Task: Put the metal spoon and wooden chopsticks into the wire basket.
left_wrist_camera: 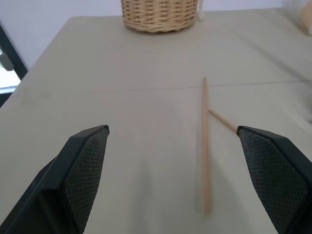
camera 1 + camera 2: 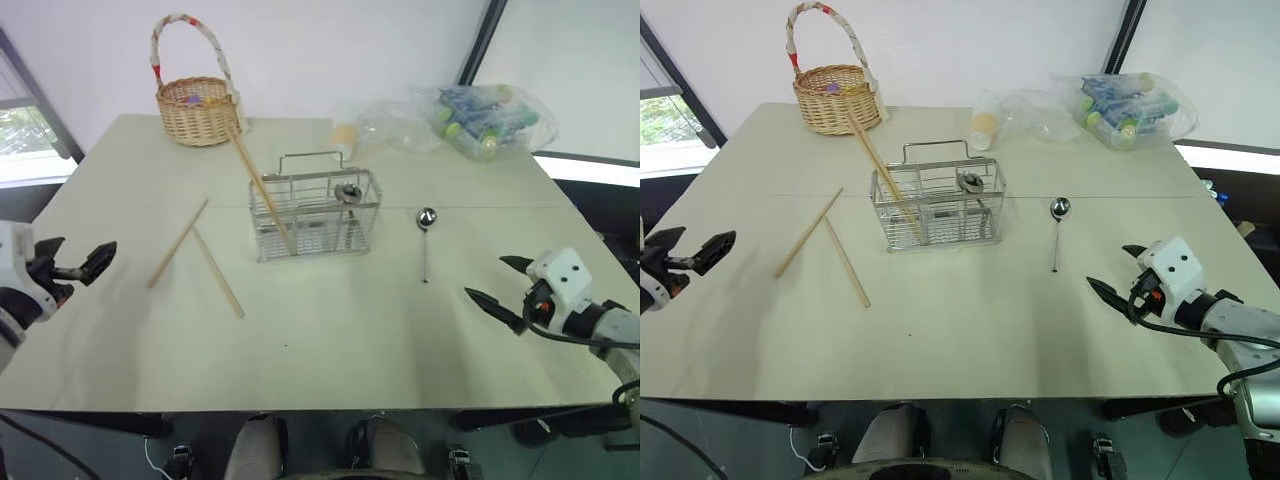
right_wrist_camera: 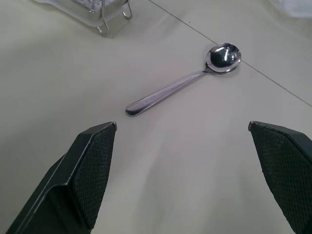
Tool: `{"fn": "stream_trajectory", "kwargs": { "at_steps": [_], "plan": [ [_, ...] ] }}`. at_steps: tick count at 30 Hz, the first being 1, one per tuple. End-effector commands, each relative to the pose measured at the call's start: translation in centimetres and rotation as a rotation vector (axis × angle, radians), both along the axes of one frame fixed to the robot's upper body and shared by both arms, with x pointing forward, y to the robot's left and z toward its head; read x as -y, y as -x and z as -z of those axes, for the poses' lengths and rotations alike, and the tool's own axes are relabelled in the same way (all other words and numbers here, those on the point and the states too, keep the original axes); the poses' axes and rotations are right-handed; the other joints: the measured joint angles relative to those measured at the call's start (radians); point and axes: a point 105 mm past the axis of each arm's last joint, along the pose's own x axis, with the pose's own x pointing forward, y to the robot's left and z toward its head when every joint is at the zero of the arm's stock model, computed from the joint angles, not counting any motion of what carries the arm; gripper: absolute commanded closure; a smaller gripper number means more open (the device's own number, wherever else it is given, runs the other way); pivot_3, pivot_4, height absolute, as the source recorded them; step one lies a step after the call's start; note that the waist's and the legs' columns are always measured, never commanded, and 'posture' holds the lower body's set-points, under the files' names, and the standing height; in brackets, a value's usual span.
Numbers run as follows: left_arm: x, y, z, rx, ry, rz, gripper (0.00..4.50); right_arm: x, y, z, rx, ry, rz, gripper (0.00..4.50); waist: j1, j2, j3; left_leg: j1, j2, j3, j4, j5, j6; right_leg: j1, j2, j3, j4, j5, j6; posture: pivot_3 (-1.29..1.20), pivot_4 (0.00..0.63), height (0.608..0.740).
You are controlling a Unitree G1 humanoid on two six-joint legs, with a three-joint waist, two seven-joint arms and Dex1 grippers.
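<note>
Both hands hang empty over the near corners of the table [image 2: 330,340]: the left gripper [image 2: 76,262] and the right gripper [image 2: 508,287] each have their black fingers spread wide, with nothing between them.

Taking the wire basket [image 2: 315,213] as the landmark, it stands upright near the middle of the table, and the job looks partly done. Two wooden chopsticks [image 2: 258,182] already lean inside it, their upper ends sticking out toward the wicker basket [image 2: 197,108] behind and to the left. A spoon [image 2: 348,192] also rests in the wire basket's right half, bowl upward.

Two loose chopsticks [image 2: 198,258] lie flat to the left of the wire basket, crossing near their far ends in a narrow V. The metal spoon [image 2: 425,240] lies flat just right of the wire basket, bowl away from the robot, handle pointing back toward it.

So, as I judge it, three pieces remain to be picked up. The spoon lies ahead of the right gripper and inward toward the wire basket, apart from its fingers; the right wrist view has it squarely in front of the open jaws. The loose chopsticks lie ahead of the left gripper, also apart, one stick running straight away between its fingers in the left wrist view. Plastic bags [image 2: 480,120] sit at the far right, well behind the wire basket.
</note>
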Motion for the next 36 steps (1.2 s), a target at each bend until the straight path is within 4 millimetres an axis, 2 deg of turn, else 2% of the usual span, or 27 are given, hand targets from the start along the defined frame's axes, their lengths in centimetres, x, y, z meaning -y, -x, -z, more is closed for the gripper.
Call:
{"fn": "stream_trajectory", "kwargs": {
  "at_steps": [1, 11, 16, 19, 23, 27, 31, 36],
  "plan": [
    [-0.6, -0.3, -1.8, 0.055, -0.027, -0.033, 0.07, -0.4, -0.2, -1.4, 0.053, 0.001, -0.013, 0.00, 0.000, 0.000, 0.000, 0.000, 0.000, 0.000, 0.000, 0.000, 0.000, 0.000, 0.000, 0.000, 0.000, 0.000, 0.000, 0.00, 0.150, 0.627],
    [-0.5, -1.0, -2.1, 0.075, -0.019, -0.039, 0.07, -0.5, -0.4, -1.6, 0.063, 0.002, -0.018, 0.00, -0.001, -0.001, 0.000, 0.000, 0.000, 0.000, 0.000, 0.001, 0.001, 0.000, 0.000, 0.000, 0.000, 0.001, -0.002, 0.00, 0.150, 0.627],
    [0.2, -1.2, -2.4, 0.086, -0.013, -0.001, 0.07, -0.5, -0.6, -2.1, 0.076, 0.018, -0.018, 0.00, -0.001, -0.001, 0.000, 0.000, 0.000, 0.000, 0.000, 0.001, 0.001, 0.000, 0.000, 0.000, 0.000, 0.001, -0.001, 0.00, 0.150, 0.627],
    [1.2, -1.3, -3.3, 0.106, 0.013, 0.049, 0.07, -0.5, -0.9, -2.6, 0.082, 0.040, -0.013, 0.00, -0.001, 0.000, 0.000, 0.000, 0.000, 0.000, 0.000, 0.001, 0.001, 0.000, 0.000, 0.000, 0.000, 0.001, -0.001, 0.00, 0.150, 0.627],
    [4.9, -0.8, -6.0, 0.163, 0.080, 0.257, 0.07, -0.4, -2.4, -4.5, 0.108, 0.075, 0.012, 0.00, -0.001, 0.000, 0.001, 0.000, 0.000, 0.000, 0.001, 0.001, 0.001, 0.000, 0.000, 0.000, 0.000, 0.001, -0.002, 0.00, 0.150, 0.627],
    [8.2, 0.4, -6.5, 0.131, 0.127, 0.443, 0.07, -0.1, -4.1, -5.9, 0.101, 0.053, 0.072, 0.00, -0.005, 0.001, 0.001, 0.000, 0.000, 0.001, 0.001, 0.001, 0.001, 0.001, 0.000, 0.000, 0.000, 0.002, -0.003, 0.00, 0.150, 0.627],
    [12.3, 2.3, -6.6, 0.051, 0.092, 0.693, 0.07, -1.2, -6.4, -5.9, 0.055, 0.024, 0.134, 0.00, -0.009, 0.001, 0.001, 0.000, 0.000, 0.000, 0.000, 0.001, 0.001, 0.000, 0.000, 0.000, 0.000, 0.002, -0.004, 0.00, 0.150, 0.627],
    [14.6, 3.4, -7.3, 0.022, 0.038, 0.838, 0.07, -2.7, -9.2, -4.8, -0.030, -0.069, 0.247, 0.00, -0.015, 0.003, 0.003, 0.000, 0.000, 0.000, 0.000, 0.001, 0.001, 0.000, 0.000, 0.000, 0.001, 0.002, -0.004, 0.00, 0.150, 0.627]
  ]
}}
